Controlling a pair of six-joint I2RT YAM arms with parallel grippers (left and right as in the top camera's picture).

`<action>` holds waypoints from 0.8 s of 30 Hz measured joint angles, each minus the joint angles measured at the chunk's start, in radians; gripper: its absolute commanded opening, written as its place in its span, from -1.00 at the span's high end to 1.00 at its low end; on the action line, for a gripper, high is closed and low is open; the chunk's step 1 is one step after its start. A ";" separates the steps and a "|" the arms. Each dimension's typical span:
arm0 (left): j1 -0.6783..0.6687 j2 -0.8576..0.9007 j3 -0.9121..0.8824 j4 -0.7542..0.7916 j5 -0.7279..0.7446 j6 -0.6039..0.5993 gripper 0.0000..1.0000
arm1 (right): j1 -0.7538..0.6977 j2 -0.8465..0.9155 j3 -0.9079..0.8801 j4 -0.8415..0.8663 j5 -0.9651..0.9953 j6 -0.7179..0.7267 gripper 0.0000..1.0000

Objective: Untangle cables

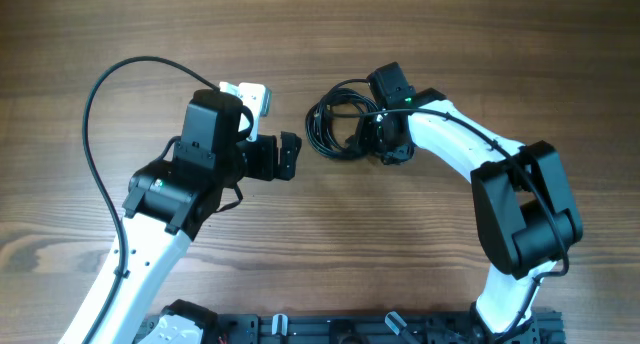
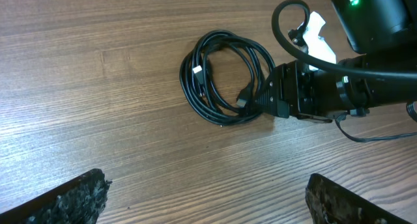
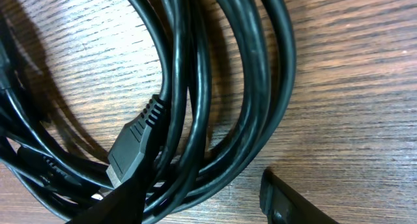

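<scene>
- Wiring at the far left: a thick black wire (image 1: 92, 124) is seen arching over the table (image 1: 500, 44) and running to the left arm (image 1: 150, 199).
- Position of the left hand (image 1: 288, 156): it is pointed at the coil from the left, near it but apart. Its jaws are spread wide and nothing is held. In the left wrist view only bare wood is seen between its two dark fingers (image 2: 71, 198).
- Location of the cables (image 2: 189, 87): they are found at the middle of the table, between the two hands. They are wound together in one loose round coil of several black strands and lie flat on the wood.
- Connectors: a small pale-tipped plug (image 2: 197, 70) is noted inside the left of the ring. A dark ribbed plug (image 3: 133, 146) is noted inside its right.
- Position of the right hand (image 3: 203, 185): it is set at the right edge of the coil with its jaws partly apart, astride the strands.
  - One finger (image 3: 117, 204) is placed inside the ring beside the ribbed plug.
  - The other finger (image 3: 287, 204) is placed outside the ring, with a strip of bare table visible between it and the outermost strand.
  - No clamping of the strands is observed.
- Right arm (image 1: 520, 204): it is seen bending in from the near right, with a green light (image 1: 408, 100) lit near its wrist.
</scene>
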State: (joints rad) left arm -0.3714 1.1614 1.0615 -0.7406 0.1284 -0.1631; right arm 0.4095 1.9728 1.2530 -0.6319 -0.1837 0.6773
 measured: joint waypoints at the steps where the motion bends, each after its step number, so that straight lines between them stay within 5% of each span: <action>1: 0.000 0.000 0.000 0.000 0.000 0.000 -1.00 | 0.000 0.000 0.000 0.001 0.000 0.000 -0.33; 9: 0.000 0.000 0.000 0.000 0.000 0.000 -1.00 | 0.001 -0.010 0.000 0.018 -0.015 0.067 -0.91; 24: 0.000 0.000 0.000 0.000 0.000 0.000 -1.00 | 0.006 -0.011 0.113 -0.160 0.088 0.192 -0.98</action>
State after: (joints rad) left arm -0.3717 1.1614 1.0615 -0.7410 0.1284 -0.1631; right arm 0.4160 1.9617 1.3659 -0.7918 -0.0959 0.8696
